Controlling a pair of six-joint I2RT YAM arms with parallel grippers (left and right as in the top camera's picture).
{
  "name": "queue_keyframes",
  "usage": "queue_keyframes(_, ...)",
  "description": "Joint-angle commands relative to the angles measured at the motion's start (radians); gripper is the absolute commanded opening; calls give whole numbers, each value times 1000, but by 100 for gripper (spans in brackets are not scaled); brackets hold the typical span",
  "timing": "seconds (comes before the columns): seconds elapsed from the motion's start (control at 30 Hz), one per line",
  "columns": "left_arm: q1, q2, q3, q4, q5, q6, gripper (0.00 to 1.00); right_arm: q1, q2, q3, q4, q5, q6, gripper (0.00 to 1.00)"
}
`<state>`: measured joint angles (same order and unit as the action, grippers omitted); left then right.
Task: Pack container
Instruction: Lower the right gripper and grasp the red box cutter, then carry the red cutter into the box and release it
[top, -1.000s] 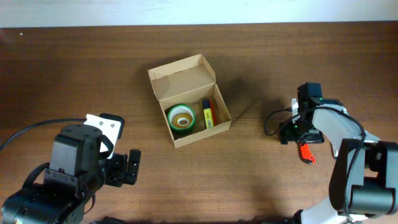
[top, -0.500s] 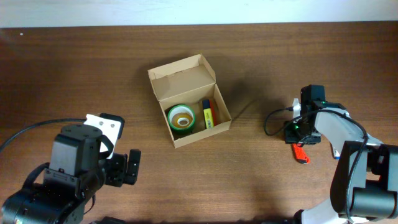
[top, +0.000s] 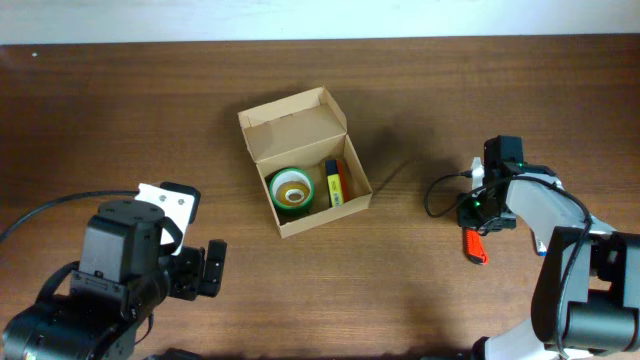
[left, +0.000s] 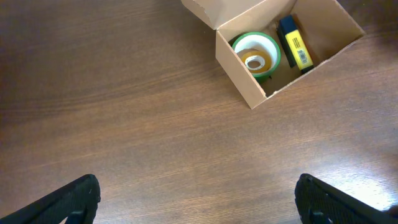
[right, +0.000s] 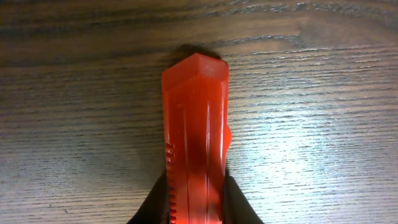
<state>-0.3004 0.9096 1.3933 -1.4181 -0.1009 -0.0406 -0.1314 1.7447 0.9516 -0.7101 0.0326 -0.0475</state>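
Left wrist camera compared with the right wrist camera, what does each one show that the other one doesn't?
Only the left wrist view shows the open cardboard box with a green tape roll and a yellow marker inside, and the left gripper with its fingertips spread wide and holding nothing. Only the right wrist view shows a red plastic tool, seen close up and clamped in the right gripper. Both show the brown wooden table.
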Motion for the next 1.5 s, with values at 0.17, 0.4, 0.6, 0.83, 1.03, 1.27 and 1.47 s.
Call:
queue_keyframes(0.17, 2, -1, 3, 0, 11, 19, 100, -14, 42, -26, -1, 18, 7, 4)
queue_keyframes(0.4, 2, -1, 3, 0, 10, 19, 100, -5, 38, 240, -210, -150, 7, 4)
queue_keyframes(0.6, 2, -1, 3, 0, 11, 19, 100, 188, 17, 618, -399, -173, 61, 4)
queue_keyframes(0.83, 2, -1, 3, 0, 10, 19, 100, 538, 18, 839, -331, -172, 188, 4)
queue_keyframes(1.03, 2, -1, 3, 0, 10, 19, 100, 737, 129, 838, -236, -77, 199, 4)
queue_keyframes(1.27, 2, -1, 3, 0, 11, 19, 100, 752, 268, 837, -233, -9, 157, 4)
queue_keyframes(1.47, 2, -1, 3, 0, 11, 19, 100, 738, 328, 832, -229, 16, 180, 4)
